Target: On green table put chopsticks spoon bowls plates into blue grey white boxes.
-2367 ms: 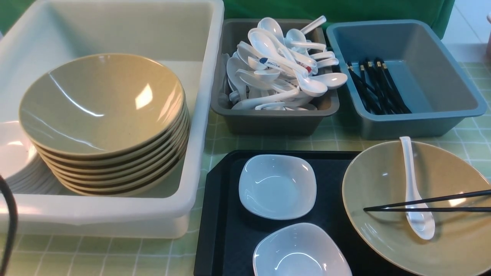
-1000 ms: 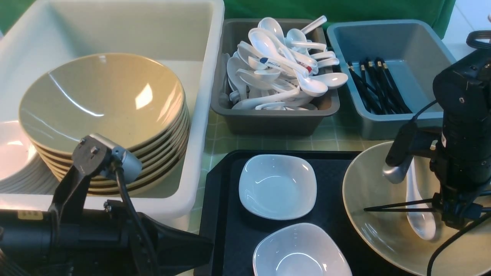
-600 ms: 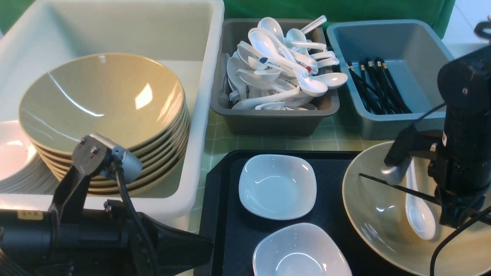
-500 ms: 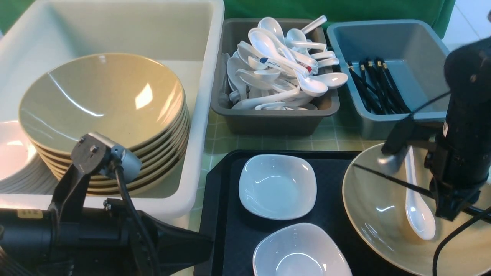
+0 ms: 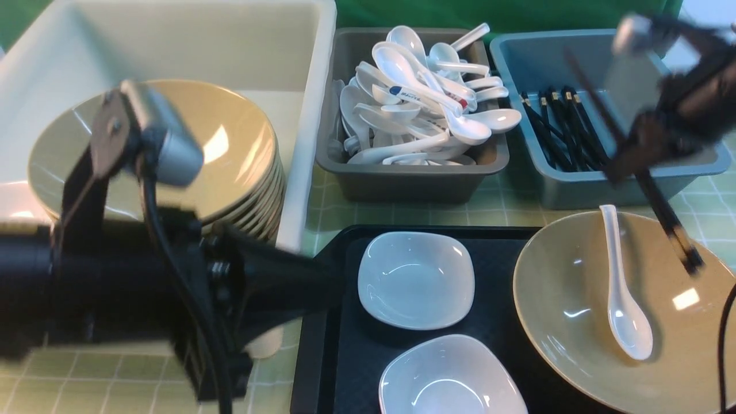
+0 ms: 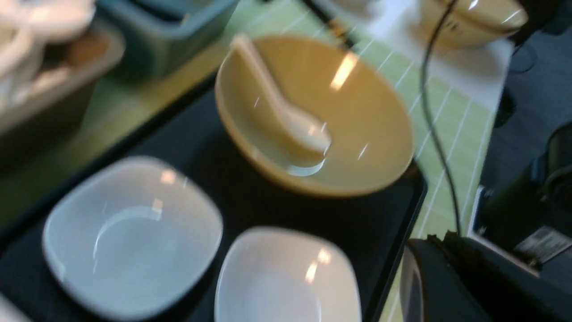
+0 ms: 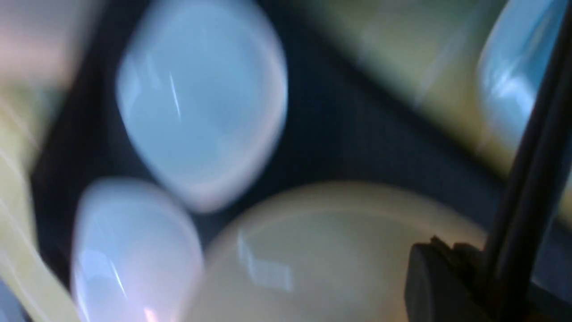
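- On chopstick step, by the look of it: holding black chopsticks (image 5: 661, 208) in right tool (image 5: 625, 158), closed down tight on both, above tan bowl (image 5: 566, 345) and close to blue box (image 5: 710, 165).
- Can't judge exact height over blue box rim; too blurred.
- Holding nothing visible in left tool (image 5: 333, 284); fully closed, near small white bowls (image 5: 417, 282) on black tray (image 5: 489, 322).
- Next, likely: bring chopsticks over blue box, turn roughly in line with black chopsticks (image 5: 566, 129) lying there, lower inside walls, then release.
- Watch for gold-banded end hanging low and tilted; could catch on rim or spill outside if released early.
- After that, probably pick white spoon (image 5: 627, 319) out of tan bowl and add to heaped spoons (image 5: 402, 86) in grey box (image 5: 402, 187). Place gently; could slide off heap.
- Leave for last: tan bowl and both small white bowls, to stack in white box (image 5: 313, 109).
- Open left tool before going for any bowl rim.
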### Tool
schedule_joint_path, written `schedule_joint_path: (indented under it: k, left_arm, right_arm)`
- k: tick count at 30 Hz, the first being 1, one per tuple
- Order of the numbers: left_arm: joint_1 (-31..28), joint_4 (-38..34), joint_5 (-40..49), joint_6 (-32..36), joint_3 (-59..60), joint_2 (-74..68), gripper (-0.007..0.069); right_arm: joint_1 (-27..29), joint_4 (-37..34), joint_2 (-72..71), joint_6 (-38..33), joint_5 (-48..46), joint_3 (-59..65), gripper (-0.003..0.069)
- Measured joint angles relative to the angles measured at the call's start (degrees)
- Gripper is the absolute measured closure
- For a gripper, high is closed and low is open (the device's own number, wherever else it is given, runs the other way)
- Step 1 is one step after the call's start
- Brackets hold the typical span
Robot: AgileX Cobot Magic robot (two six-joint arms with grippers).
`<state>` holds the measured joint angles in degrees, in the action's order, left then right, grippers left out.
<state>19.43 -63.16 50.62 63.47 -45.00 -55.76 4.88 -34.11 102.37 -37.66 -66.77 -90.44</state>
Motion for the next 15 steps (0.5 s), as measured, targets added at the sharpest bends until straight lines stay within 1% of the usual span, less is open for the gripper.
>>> schedule_joint_path:
  k: [1,2,4,6,7,9,11,12,15]
  left_arm:
    - [0.0,-0.37,0.25,0.36,-0.23,-0.27,0.0626]
    - [0.0,-2.81,1.26,2.49,-1.78,-2.32,0.0626]
    - [0.0,-5.69,3.03,4.59,-3.96,-5.51,0.0626]
    - [0.0,-7.38,5.43,5.3,-6.16,-8.88,0.0626]
    - [0.0,-7.56,5.62,5.39,-6.52,-9.18,0.0626]
    - [0.0,-7.95,8.14,5.96,-8.15,-12.23,0.0626]
    - [0.0,-7.95,8.91,5.97,-8.48,-13.18,0.0626]
    - [0.0,-7.95,9.39,5.97,-8.67,-14.04,0.0626]
    - [0.0,-7.95,9.59,5.35,-8.81,-14.35,0.0626]
  right_arm:
    - [0.4,-1.14,0.69,-0.09,0.08,-0.96,0.0624]
    - [1.41,-4.82,3.35,-0.25,0.53,-4.44,0.0624]
    - [2.64,-9.08,7.84,-0.37,1.87,-9.89,0.0624]
    - [3.71,-12.34,13.61,0.78,3.84,-15.87,0.0624]
    - [3.79,-12.88,14.16,1.0,4.06,-17.08,0.0624]
    - [5.02,-16.49,21.47,3.71,7.5,-24.47,0.0624]
    - [5.52,-17.83,24.8,4.96,9.23,-26.98,0.0624]
    - [6.02,-20.07,28.91,6.08,11.48,-30.78,0.0624]
    - [6.3,-22.06,34.46,6.72,14.9,-34.25,0.0624]
